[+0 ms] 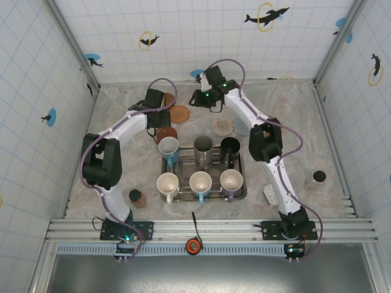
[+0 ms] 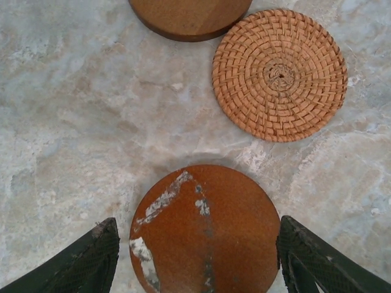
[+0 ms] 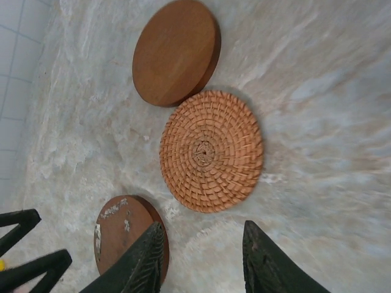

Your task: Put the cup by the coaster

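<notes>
Six cups (image 1: 200, 182) are standing in the tray (image 1: 244, 194). One brown coaster (image 2: 204, 232) is sitting near one woven coaster (image 2: 280, 74); one wooden coaster (image 2: 189, 15) is being cut off behind. The left gripper (image 2: 198, 256) is hovering over the brown coaster, fingers apart. The right gripper (image 3: 208, 256) is hovering nearby, fingers apart around nothing.

You count six cups (image 1: 200, 182) in the tray (image 1: 215, 197), three per row. Outside it you count five coasters: one woven coaster (image 2: 280, 74), one wooden coaster, one scuffed brown coaster and two pale coasters (image 1: 222, 126). Add one small brown pot (image 1: 135, 196).
</notes>
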`<act>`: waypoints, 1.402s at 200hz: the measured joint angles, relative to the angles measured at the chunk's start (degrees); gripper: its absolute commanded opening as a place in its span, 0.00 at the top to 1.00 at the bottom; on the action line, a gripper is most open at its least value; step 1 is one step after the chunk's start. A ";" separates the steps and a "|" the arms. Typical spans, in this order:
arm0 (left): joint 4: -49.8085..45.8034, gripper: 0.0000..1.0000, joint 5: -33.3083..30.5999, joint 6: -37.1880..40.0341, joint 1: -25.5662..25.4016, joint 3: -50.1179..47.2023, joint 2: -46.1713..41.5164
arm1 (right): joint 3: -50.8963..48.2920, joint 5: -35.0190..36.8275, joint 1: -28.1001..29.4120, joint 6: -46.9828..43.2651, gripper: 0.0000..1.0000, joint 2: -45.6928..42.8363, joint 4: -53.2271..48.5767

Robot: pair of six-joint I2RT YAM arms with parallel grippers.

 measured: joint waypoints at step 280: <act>2.40 0.31 -1.99 9.22 -3.80 3.06 12.31 | 2.64 -5.66 2.97 22.60 0.78 15.50 25.29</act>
